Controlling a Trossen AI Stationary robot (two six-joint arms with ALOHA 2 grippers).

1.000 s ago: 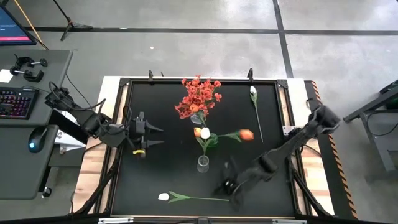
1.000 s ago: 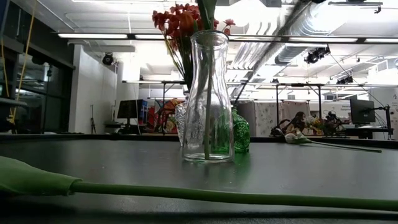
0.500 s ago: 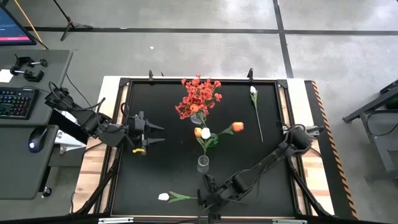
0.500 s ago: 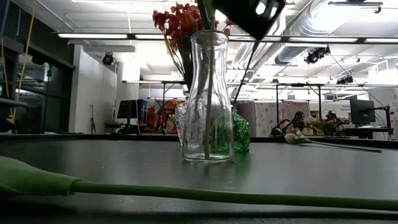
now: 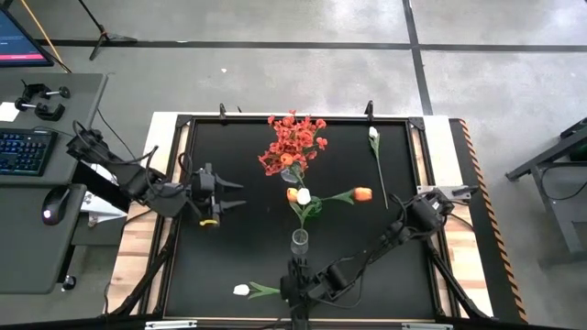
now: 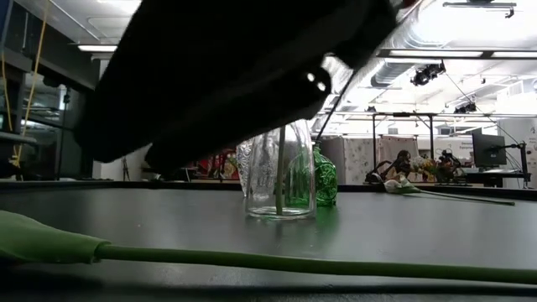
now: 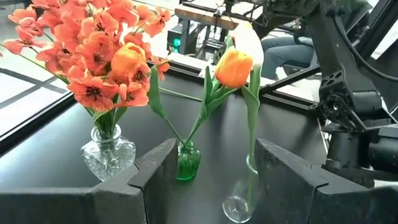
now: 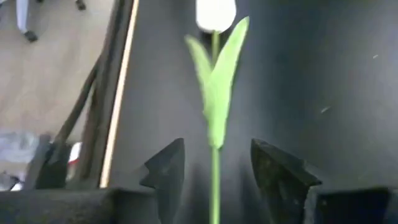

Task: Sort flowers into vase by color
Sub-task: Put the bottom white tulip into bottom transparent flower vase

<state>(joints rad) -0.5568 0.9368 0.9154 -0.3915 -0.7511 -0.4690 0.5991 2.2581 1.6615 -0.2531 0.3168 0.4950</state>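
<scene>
A white tulip [image 5: 241, 290] lies flat near the table's near edge, its stalk [image 8: 215, 180] running toward the right; the stalk also shows in the low view [image 6: 294, 264]. My right gripper [image 5: 290, 286] is low over it and open, one finger on either side of the stalk [image 8: 215, 174], just behind the leaves [image 8: 217, 81]. A round clear vase [image 7: 107, 155] holds red sprays [image 5: 293, 142]. A green vase [image 7: 186, 163] holds orange tulips [image 5: 362, 194]. A tall clear vase [image 5: 299, 241] holds a white tulip [image 7: 249, 40]. My left gripper [image 5: 229, 195] waits open at the table's left.
Another white tulip [image 5: 373, 135] lies flat at the far right, its stalk pointing toward the near edge. The three vases stand close together mid-table. My right arm [image 5: 385, 240] slants across the near right part. A desk with a keyboard [image 5: 23, 151] stands to the left.
My right gripper has gone toward the table's left along the near edge and down toward the lying white tulip, so its arm now fills the top of the low view. The tulip has stayed where it was.
</scene>
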